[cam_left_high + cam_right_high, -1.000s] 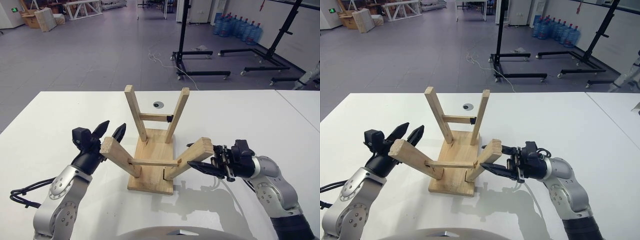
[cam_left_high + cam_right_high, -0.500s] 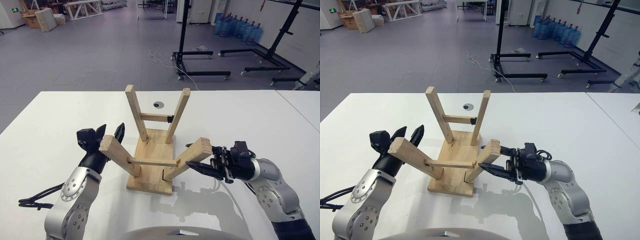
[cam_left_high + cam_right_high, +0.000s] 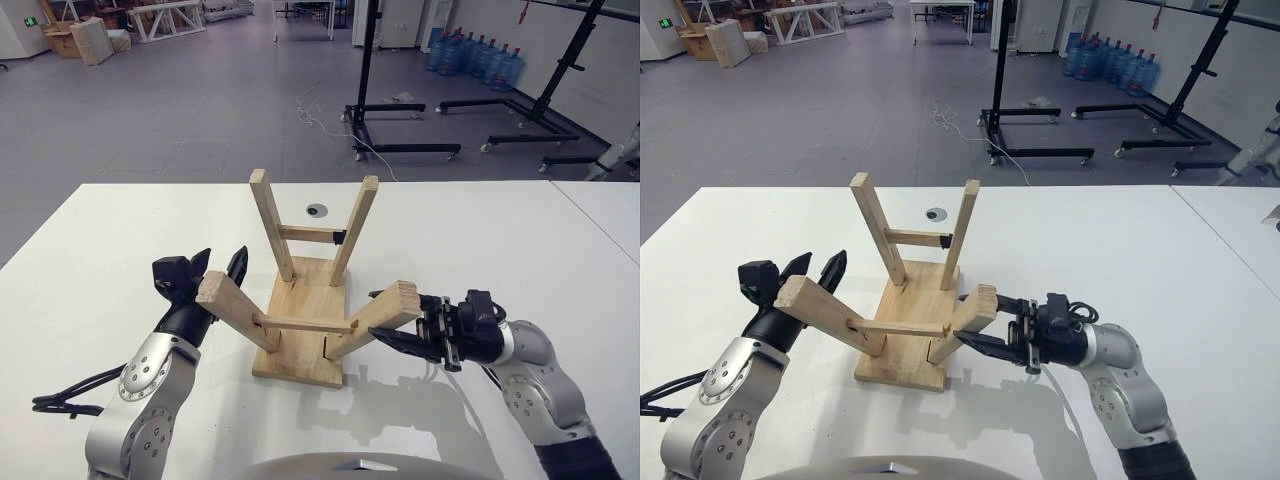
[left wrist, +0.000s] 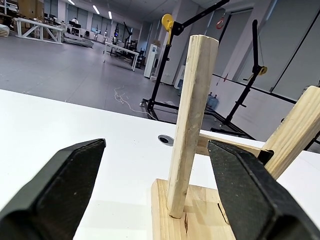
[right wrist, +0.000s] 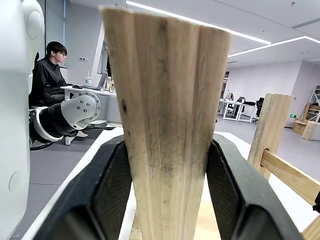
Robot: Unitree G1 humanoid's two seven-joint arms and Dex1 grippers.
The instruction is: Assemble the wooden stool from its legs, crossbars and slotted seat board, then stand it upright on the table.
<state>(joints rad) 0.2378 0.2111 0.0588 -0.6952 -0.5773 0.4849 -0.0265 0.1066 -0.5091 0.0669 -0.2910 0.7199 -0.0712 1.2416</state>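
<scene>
Since a second back, my right gripper had moved slightly inward with the near right leg, and the left gripper had drawn in closer to the near left leg; the stool itself had barely shifted. Right fingers were clenched on that leg's free end, one on each side; left fingers were released and spread wide by the tip of the near left leg; I could not tell whether they touched it. The stool lay upside down mid-table, seat board flat on the surface; I counted four legs, two crossbars, one board. Bare white surface lay open on both sides and back to the far edge; one round hole sat just beyond the far legs.
</scene>
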